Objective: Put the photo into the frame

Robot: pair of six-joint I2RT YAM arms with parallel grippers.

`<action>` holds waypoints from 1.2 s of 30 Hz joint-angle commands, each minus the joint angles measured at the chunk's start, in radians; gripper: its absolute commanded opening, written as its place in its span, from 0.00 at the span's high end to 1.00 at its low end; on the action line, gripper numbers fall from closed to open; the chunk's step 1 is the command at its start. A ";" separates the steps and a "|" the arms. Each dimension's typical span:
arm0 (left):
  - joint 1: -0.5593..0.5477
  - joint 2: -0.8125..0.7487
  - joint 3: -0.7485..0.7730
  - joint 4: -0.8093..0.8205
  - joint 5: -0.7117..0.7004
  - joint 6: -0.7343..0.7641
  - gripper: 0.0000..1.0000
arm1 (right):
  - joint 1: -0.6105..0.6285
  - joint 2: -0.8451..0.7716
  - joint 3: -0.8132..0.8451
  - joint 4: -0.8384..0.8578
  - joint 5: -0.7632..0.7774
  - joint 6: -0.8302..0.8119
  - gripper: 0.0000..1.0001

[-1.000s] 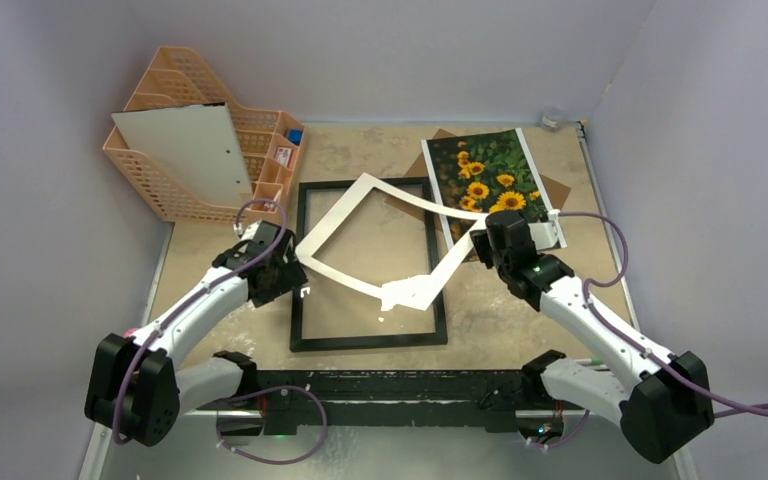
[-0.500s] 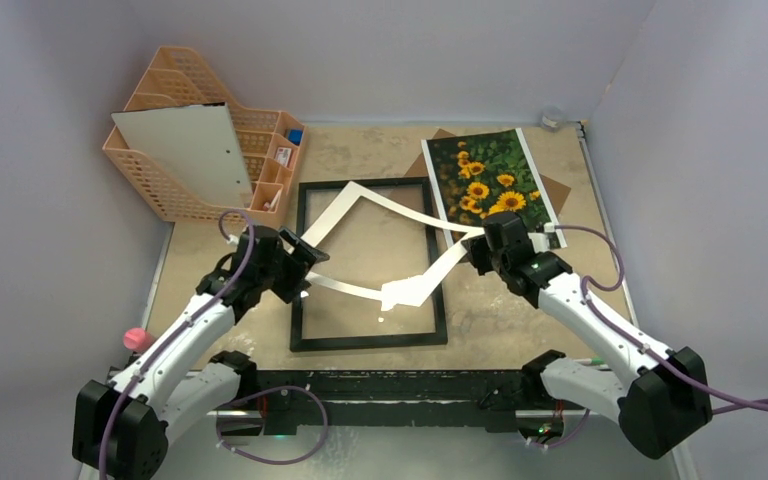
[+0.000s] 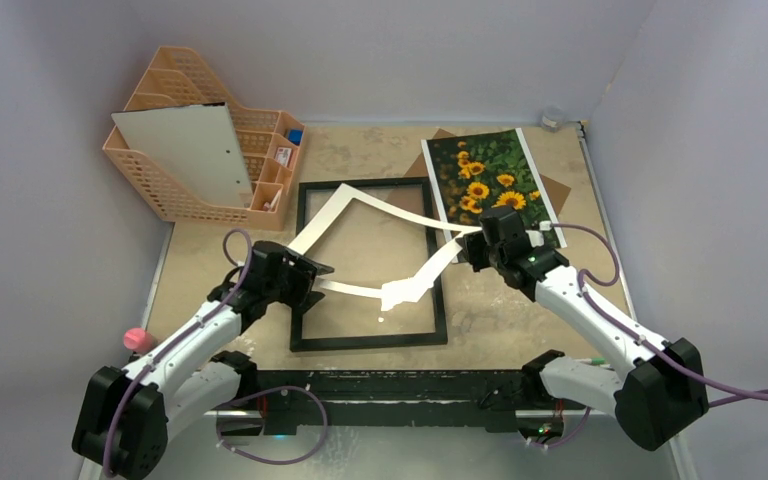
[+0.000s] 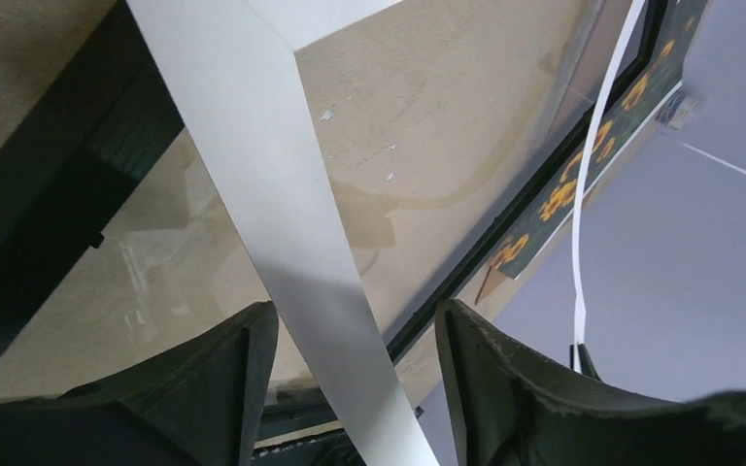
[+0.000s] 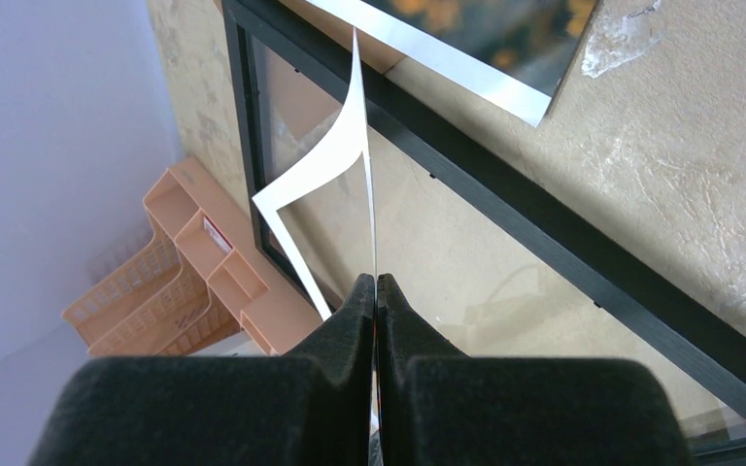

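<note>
The black frame (image 3: 365, 342) lies flat at the table's middle. Behind it to the right, the sunflower photo (image 3: 490, 180) rests on a brown board. A white mat board (image 3: 405, 290) is lifted and tilted above the frame's glass. My right gripper (image 3: 472, 242) is shut on the mat's right corner; in the right wrist view the thin mat edge (image 5: 364, 184) runs into the closed gripper (image 5: 376, 291). My left gripper (image 3: 312, 275) stands open around the mat's left strip (image 4: 282, 194), which passes between the two fingers (image 4: 223, 388) with a gap on each side.
An orange basket organiser (image 3: 170, 190) holding a white panel (image 3: 185, 155) stands at the back left. A small pink ball (image 3: 136, 339) sits at the left table edge. The brown board (image 3: 557, 190) sticks out beside the photo. Grey walls enclose the table on three sides.
My left gripper has swung right and forward, and the mat's left strip now passes between its open fingers. The right gripper held the mat's corner at about the same height, keeping the mat tilted.
</note>
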 commanded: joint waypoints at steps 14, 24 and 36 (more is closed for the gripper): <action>-0.023 0.016 0.052 0.078 -0.122 -0.027 1.00 | -0.004 -0.053 -0.018 -0.090 0.007 0.006 0.64; -0.040 0.103 0.232 0.040 -0.167 0.267 1.00 | -0.007 -0.091 -0.014 -0.207 0.133 -0.164 0.14; -0.002 0.344 0.562 -0.069 0.111 0.849 1.00 | -0.009 -0.110 0.008 -0.195 0.197 -0.494 0.05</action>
